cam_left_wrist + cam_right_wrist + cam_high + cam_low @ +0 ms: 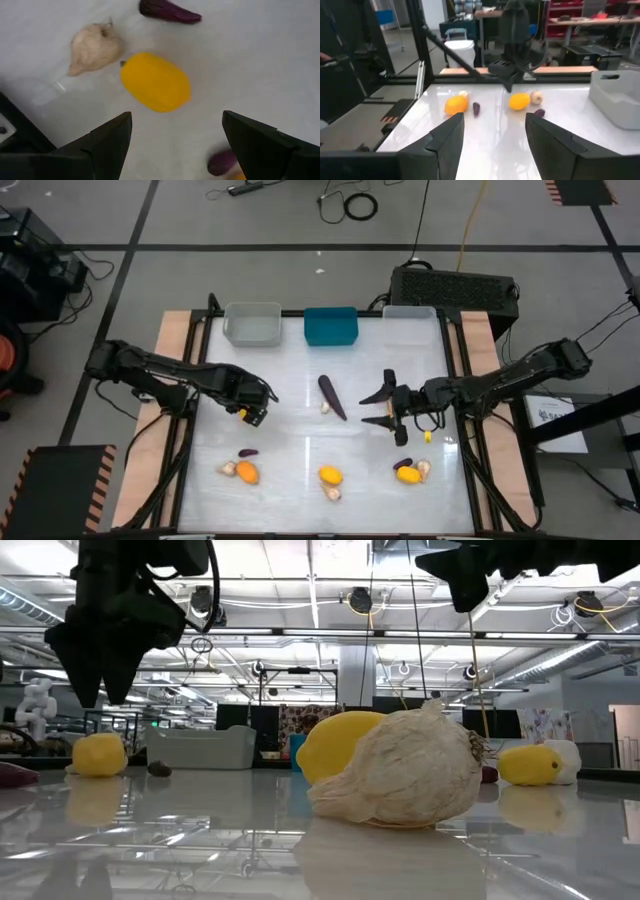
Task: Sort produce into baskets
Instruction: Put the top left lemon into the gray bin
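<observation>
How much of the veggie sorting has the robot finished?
Nothing looks sorted yet. The grey basket and teal basket look empty. Both claws are open and hold nothing: the left claw hovers above a yellow fruit, the right claw sits near the long eggplant. Every fruit, garlic bulb and eggplant remains on the table.

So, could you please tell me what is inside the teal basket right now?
From above, the teal basket shows only its own blue floor, no produce. Its walls hide little in that view; in the low view the yellow fruit blocks it.
</observation>
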### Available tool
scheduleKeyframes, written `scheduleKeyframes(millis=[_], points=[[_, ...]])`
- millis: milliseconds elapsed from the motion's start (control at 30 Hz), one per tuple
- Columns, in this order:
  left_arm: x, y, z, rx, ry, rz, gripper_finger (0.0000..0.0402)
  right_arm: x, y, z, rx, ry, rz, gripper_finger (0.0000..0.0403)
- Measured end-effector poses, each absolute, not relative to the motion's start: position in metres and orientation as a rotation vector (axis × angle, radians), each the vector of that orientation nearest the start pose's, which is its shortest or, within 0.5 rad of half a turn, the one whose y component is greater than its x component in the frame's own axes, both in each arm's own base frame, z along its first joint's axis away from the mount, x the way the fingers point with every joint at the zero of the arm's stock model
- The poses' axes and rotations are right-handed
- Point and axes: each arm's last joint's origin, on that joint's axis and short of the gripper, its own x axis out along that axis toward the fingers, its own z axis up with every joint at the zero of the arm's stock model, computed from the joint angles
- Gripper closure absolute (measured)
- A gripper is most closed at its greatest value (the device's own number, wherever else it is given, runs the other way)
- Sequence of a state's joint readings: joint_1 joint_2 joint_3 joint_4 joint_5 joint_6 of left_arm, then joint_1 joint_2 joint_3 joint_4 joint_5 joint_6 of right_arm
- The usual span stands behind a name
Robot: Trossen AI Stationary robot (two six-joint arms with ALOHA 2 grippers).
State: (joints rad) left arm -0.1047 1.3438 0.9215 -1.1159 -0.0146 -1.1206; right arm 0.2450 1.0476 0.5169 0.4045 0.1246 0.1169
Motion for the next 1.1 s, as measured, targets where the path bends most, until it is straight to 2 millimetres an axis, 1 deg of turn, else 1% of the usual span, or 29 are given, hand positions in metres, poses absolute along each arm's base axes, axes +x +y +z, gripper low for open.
scheduleKeyframes(millis=[133, 367, 500, 600, 800, 933, 1100], points=[[0.215, -0.02, 0.212, -0.783, 1.409, 0.812, 0.0084, 0.222, 0.052, 0.245, 0.091, 0.14, 0.109, 0.0199], [0.219, -0.019, 0.202, -0.779, 1.429, 0.864, 0.0084, 0.222, 0.051, 0.248, 0.094, 0.113, 0.11, 0.02], [0.216, -0.018, 0.19, -0.791, 1.42, 0.865, 0.0084, 0.222, 0.051, 0.248, 0.089, 0.109, 0.111, 0.02], [0.208, -0.016, 0.178, -0.798, 1.445, 0.905, 0.0084, 0.222, 0.051, 0.249, 0.09, 0.101, 0.111, 0.02], [0.205, -0.014, 0.158, -0.816, 1.395, 0.89, 0.0084, 0.222, 0.052, 0.252, 0.097, 0.074, 0.114, 0.02], [0.203, -0.014, 0.151, -0.821, 1.382, 0.883, 0.0084, 0.222, 0.052, 0.254, 0.102, 0.053, 0.115, 0.02], [0.203, -0.013, 0.15, -0.811, 1.361, 0.889, 0.0084, 0.222, 0.052, 0.254, 0.103, 0.051, 0.115, 0.02]])
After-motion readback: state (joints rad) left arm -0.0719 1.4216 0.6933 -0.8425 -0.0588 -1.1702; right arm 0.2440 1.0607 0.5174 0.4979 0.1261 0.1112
